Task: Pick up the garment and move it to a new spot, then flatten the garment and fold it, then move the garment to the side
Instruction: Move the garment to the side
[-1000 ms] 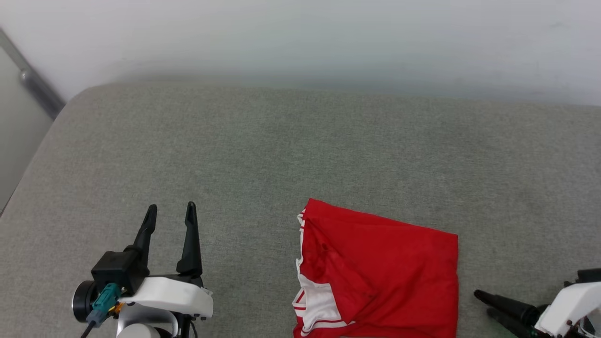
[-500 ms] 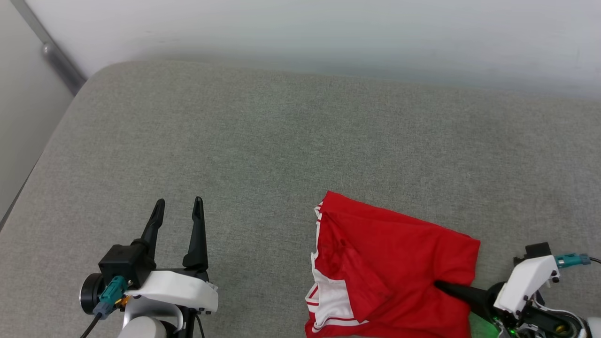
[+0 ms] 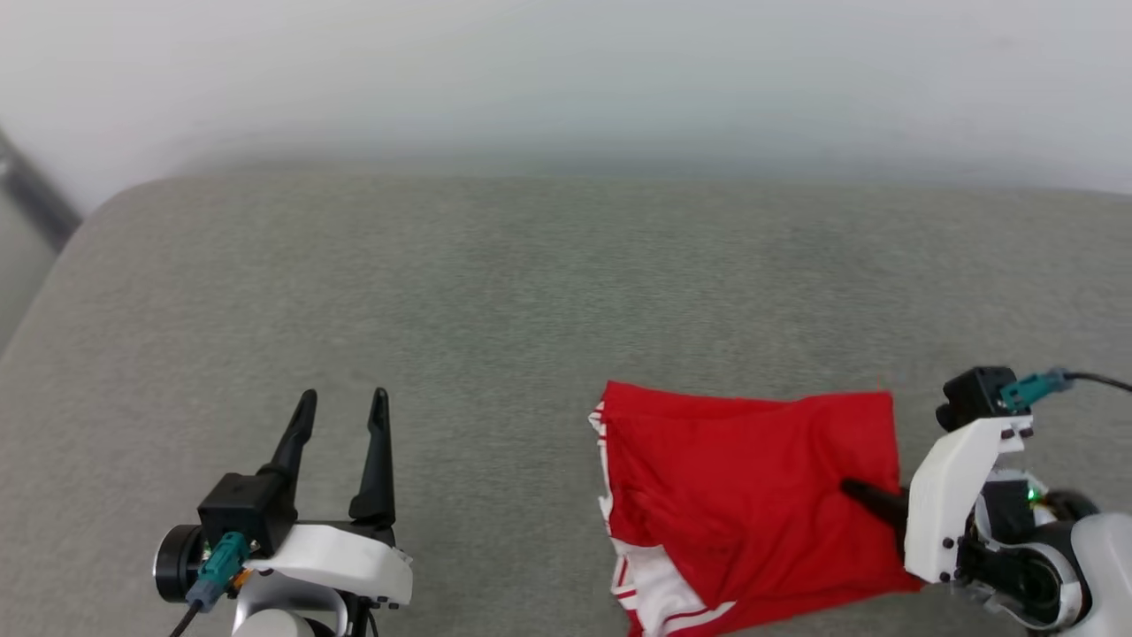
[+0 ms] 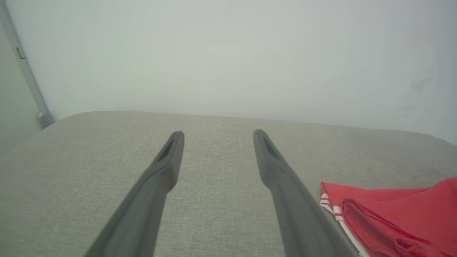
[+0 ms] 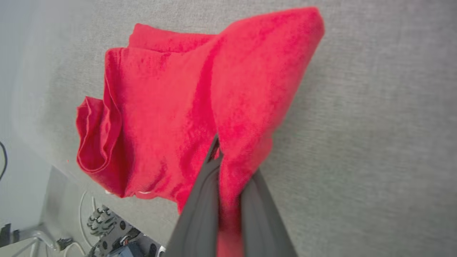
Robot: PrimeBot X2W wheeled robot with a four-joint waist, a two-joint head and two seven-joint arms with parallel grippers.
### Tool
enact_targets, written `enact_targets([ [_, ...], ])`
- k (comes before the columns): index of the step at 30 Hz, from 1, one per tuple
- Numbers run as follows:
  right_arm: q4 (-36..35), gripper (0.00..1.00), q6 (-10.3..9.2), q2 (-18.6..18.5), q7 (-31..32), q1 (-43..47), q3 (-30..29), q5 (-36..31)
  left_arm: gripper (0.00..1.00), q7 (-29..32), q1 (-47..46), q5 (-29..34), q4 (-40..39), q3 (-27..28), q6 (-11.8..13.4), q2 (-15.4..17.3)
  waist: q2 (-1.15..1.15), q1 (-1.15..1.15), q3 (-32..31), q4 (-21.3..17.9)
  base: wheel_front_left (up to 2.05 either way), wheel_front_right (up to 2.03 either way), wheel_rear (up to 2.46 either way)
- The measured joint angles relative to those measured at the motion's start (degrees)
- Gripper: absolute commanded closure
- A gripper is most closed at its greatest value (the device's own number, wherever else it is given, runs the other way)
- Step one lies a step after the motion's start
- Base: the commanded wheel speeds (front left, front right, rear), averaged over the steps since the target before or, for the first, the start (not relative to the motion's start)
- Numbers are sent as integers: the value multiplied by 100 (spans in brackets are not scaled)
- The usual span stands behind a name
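- The right gripper comes in low from the near right. Its two dark fingers are pressed together on the right-hand edge of the garment, with red cloth pinched between them.
- In the right wrist view the fabric rises in a ridge up to the fingertips and runs down between the two fingers, hiding only the right one's tip. The rest of the cloth spreads away in loose folds.
- Below that, at the edge of the same view, lie pale cables and some grey hardware, off the padded surface.
- The left gripper sits at the near left, its fingers spread wide and empty, pointing away from the robot. It is well apart from the garment.
- The garment is a folded red bundle on the near right part of the grey cushion. White striped trim runs down its left edge and a white patch shows at its near left corner.
- Beyond both grippers the woven cushion stretches to a rounded far edge.
- A pale wall stands behind it.
- A dark slanted pole leans by the cushion's far left corner.
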Motion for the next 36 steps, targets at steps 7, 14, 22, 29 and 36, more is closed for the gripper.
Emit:
enact_targets([
  [7,-276,100,0,-878,-369,-507,880,-746,0,-5,-21,103,-57,40,-69,-103,0,0,29,-724,0,0,0],
  [14,244,100,1,-1388,-955,-1118,1088,-918,0,-8,-486,311,-129,-76,-280,-115,0,0,332,-1521,0,0,0],
  [22,1369,100,2,-1797,-1880,-1961,866,-1053,0,68,-1244,603,-385,-267,-391,-30,0,0,1265,-1921,0,0,0],
  [29,2677,100,2,-1983,-2786,-2940,257,-1326,0,327,-1839,849,-915,-386,-466,159,0,0,2284,-2089,0,0,0],
  [36,3597,100,1,-1543,-3548,-3492,-341,-1667,0,485,-2120,946,-1173,-455,-493,266,0,1,2948,-2113,0,0,0],
])
